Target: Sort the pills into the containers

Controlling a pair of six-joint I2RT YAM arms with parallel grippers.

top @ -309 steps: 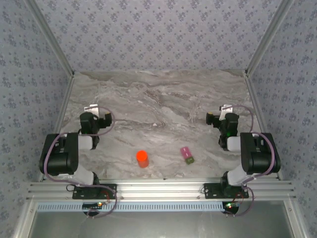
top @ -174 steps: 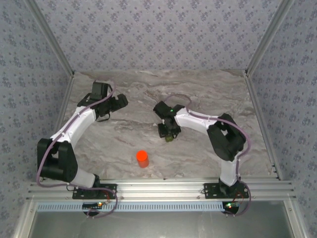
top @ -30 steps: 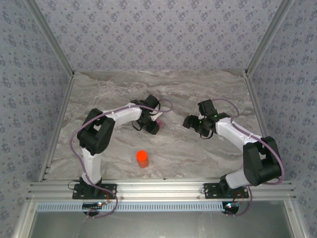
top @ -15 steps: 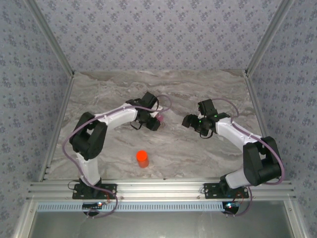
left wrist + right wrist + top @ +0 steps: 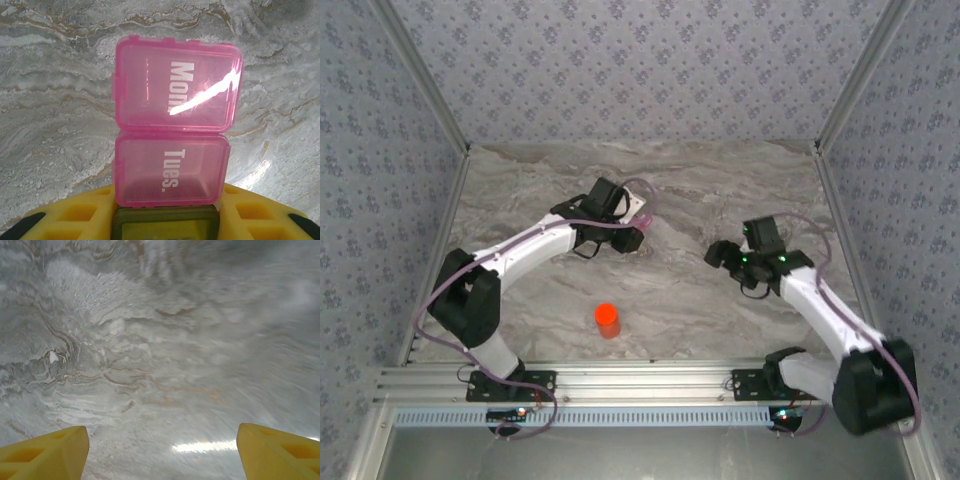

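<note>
Currently the left pincer point(image 5: 166, 216) is clamped on the containers point(image 5: 172, 125). Its yellow fingers point(image 5: 75, 220) squeeze only the olive-green section point(image 5: 165, 225) at the bottom edge of the wrist view. The two pink sections, "Tues." point(image 5: 170, 170) and "Mon." point(image 5: 175, 82), stick out past the fingertips toward the top of the frame. In the overhead view the box sits upper centre, over the bench point(image 5: 720, 190). It is lifted off the marble.

The right pincer point(image 5: 162, 435) is spread wide with nothing between the jaws, only blurred bench below. It sits right of centre in the overhead view, well apart from the box.

The orange-red bottle point(image 5: 608, 320) stands at lower centre, well apart from both pincers. The pills are presumably in it; can't confirm.

Risks as I read them:
- The grip holds one end section only, with the rest cantilevered. Any bump or fast swing could pivot the box or pop it out of the fingers.
- The plastic looks slick, so it may creep in the grip.
- The joints between sections may flex or separate under load.
- Can't tell whether the lids are latched, and a closed lid blocks any drop-in.
- The bottle is upright and narrow, so an off-centre grab by the right arm could tip it and scatter the contents.
</note>
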